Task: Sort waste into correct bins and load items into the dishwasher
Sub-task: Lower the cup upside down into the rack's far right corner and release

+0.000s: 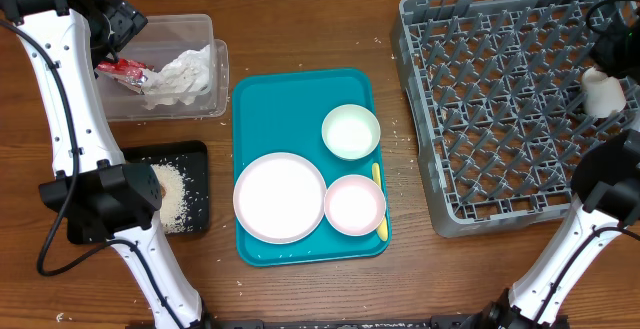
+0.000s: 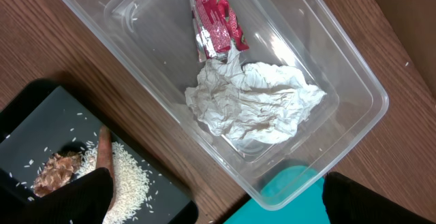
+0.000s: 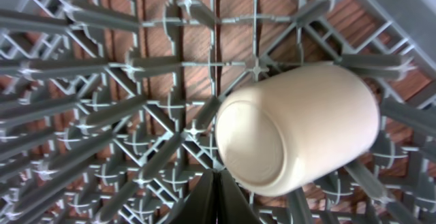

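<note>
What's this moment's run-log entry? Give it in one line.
left gripper: open over clear tub | inside: napkin, red wrapper | right gripper: shut, empty | cup: in rack | plate, dish, bowl, spoon: on teal tray

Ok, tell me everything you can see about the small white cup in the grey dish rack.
The small cream-white cup is smooth, rounded and barrel-shaped, unmarked, and looks like glazed ceramic or plastic. It lies tipped over among the upright pegs of the grey plastic lattice dish rack, near the rack's right edge. Its flat base faces the right wrist camera and its mouth is hidden. The right pincer is shut just beside the base, not gripping it.
</note>
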You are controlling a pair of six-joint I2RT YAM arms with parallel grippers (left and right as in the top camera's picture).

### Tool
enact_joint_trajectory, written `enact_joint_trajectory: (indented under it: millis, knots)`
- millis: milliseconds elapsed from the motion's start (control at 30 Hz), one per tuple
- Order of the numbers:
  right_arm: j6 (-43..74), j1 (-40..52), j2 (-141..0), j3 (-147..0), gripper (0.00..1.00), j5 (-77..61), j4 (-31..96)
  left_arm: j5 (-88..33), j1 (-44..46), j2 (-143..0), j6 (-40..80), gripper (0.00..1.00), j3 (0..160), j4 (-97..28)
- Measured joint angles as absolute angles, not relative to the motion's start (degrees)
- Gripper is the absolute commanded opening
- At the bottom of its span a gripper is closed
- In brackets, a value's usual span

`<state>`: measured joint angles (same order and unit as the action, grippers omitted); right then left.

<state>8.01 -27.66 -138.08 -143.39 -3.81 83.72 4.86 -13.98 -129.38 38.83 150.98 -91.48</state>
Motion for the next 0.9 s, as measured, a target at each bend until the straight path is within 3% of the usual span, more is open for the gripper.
enact_joint_trajectory:
  millis: [900]
  knots:
    - [12.86, -28.1, -138.17, -146.08, 0.04, 16.14, 90.7, 4.86, -13.98, -129.38, 38.83, 1.0, 150.98, -91.48]
